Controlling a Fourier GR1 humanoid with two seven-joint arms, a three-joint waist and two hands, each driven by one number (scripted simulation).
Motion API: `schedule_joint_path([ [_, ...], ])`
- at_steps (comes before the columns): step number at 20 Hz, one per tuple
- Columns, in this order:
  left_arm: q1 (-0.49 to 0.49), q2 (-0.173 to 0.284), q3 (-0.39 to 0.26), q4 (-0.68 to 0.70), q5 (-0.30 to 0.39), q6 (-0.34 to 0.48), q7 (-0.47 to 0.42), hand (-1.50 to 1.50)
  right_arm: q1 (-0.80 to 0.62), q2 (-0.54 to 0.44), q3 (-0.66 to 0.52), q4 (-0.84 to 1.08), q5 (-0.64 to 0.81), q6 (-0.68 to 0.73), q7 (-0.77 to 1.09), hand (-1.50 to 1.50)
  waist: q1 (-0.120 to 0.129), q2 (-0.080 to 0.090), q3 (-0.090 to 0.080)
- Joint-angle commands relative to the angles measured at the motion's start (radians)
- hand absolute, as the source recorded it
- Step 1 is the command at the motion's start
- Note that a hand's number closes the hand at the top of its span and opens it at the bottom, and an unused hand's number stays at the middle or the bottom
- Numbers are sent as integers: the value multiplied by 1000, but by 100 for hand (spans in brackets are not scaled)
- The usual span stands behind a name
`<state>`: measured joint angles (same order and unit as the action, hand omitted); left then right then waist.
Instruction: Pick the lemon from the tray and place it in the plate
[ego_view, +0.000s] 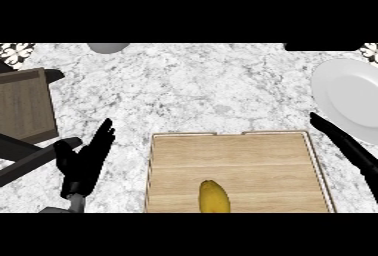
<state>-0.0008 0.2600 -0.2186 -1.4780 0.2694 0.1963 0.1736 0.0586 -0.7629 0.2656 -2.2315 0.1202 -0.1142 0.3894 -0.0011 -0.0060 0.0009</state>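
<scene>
Lemon (214, 197) was seen lying in tray (244, 155), near its front edge, approx mid-width, untouched. Tray was set on marble surface (192, 85). Plate (347, 97) was seen at far right, beyond tray's right corner, w/ nothing on it. L hand (87, 160) was held left of tray, fingers straight & relaxed, nothing held. R hand (347, 145) was seen btwn tray & plate, fingers straight, overlapping plate's rim, holding nothing

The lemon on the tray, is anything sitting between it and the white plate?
Yes, the right hand is in between. The lemon has to clear the tray rim and that hand; the right hand stands beside the plate.
</scene>
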Motion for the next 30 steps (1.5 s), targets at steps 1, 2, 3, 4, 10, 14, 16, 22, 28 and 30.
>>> schedule_joint_path([
  [1,-5,11,2,-17,14,0,93,0,-43,-60,75,-129,47,90,227,-150,4,3,-4],
  [2,18,-44,-29,68,-21,1,-18,0,-59,-52,111,-144,90,92,272,-150,1,6,-4],
  [3,41,-22,-12,42,3,-17,-3,0,-119,-47,130,-176,93,104,378,-150,14,5,-6],
  [4,-10,-4,1,56,8,-37,23,0,-149,-25,183,-136,140,114,401,-150,14,8,-5],
  [10,45,-31,-5,27,1,-43,5,0,-258,146,356,-97,273,165,590,-150,12,5,-3],
  [14,-9,-10,28,53,-18,-46,36,0,-349,259,412,-14,345,226,677,-150,8,6,-2],
  [16,21,-50,-8,43,-48,-13,22,0,-313,291,480,-39,374,241,734,-150,3,5,-2],
  [22,10,-51,20,2,-35,-37,55,0,-278,404,519,61,410,253,688,-150,3,5,-1],
  [28,71,-73,19,31,-59,-66,-31,0,-284,525,597,143,555,248,703,-150,4,5,-1],
  [30,32,-91,5,44,-72,-39,24,0,-284,491,564,204,565,252,652,-150,3,6,-1],
])
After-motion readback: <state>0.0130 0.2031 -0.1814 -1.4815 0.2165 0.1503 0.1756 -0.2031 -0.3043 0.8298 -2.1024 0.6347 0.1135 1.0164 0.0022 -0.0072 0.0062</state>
